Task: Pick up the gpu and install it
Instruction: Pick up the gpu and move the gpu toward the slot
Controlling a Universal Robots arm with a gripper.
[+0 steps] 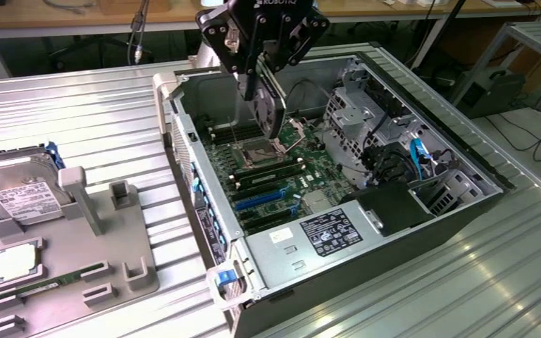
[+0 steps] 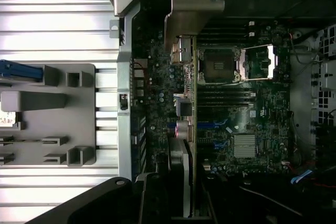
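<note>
While the gripper (image 1: 254,79) is hanging over the open computer case (image 1: 188,169), its fingers are closing only part of the way, because the thin gpu (image 1: 272,113) is sitting between them and they are pressing on its two flat faces. The gpu is hanging upright below the gripper, above the motherboard (image 1: 280,190) and apart from it, near the processor socket (image 1: 256,149). I judge that it is being held on its edge like this so that its lower side can go straight down into a slot. In the wrist view the card is appearing almost edge-on as a narrow strip, with its metal bracket (image 2: 191,9) pointing toward a long side wall of the case, not the rear wall, where the openings for such brackets usually are. The blue expansion slots (image 1: 256,201) are lying further along the motherboard, and I cannot tell whether the card is lining up with any of them. The case is lying on its side on the worktop (image 1: 82,120), so the board is facing up and is open to reach. Beside it, at the exterior view's left, a grey holder (image 1: 73,246) is carrying the hard drive (image 1: 22,193) and the green memory stick (image 1: 40,287). The arm above the gripper is being cut off by the picture edge, the contact edge of the card is hard to make out, and the card itself is hiding part of the slots in the wrist view.
</note>
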